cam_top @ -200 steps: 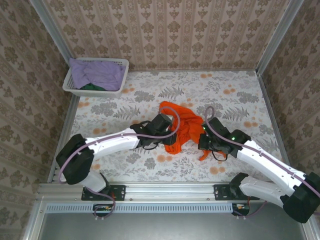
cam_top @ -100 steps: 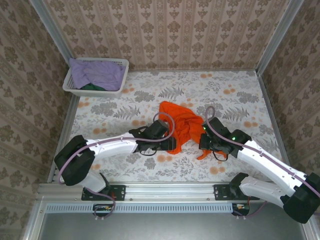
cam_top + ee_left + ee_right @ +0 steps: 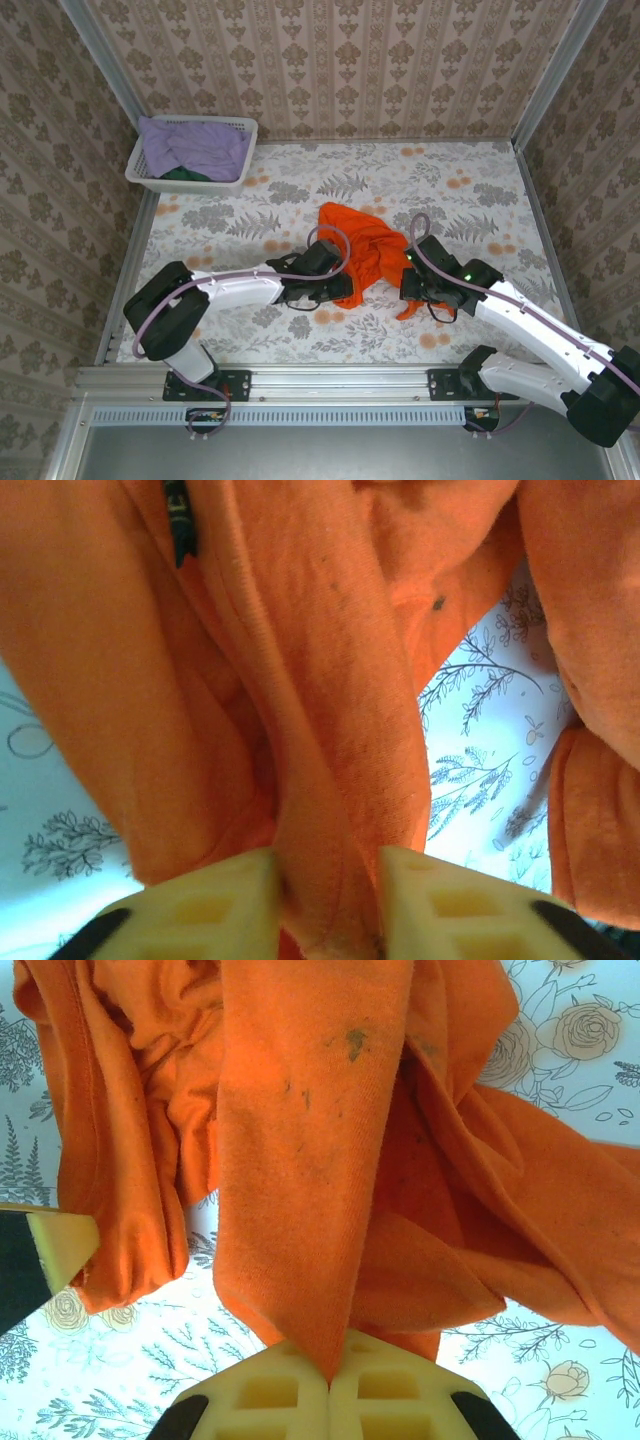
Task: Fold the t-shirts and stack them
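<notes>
Lying crumpled just right of centre in the overhead frame, the orange t-shirt [image 3: 365,245] is bunched on the floral surface [image 3: 470,190], its folds twisted over one another; a few dark specks mark the cloth. At the bottom of the left wrist frame the left fingers [image 3: 210,900] are closing around a thick ridge of it; the right fingers [image 3: 265,1390], pressed together, pinch a pointed corner at the bottom of their frame. The cloth looks light, limp and unlikely to hold a shape, so it will probably sag between the two holds; hem corners or shoulder seams seem the better places to grip for spreading. At upper left, a lavender t-shirt [image 3: 200,145] and a dark green t-shirt [image 3: 184,174] wait in the white basket [image 3: 243,150].
</notes>
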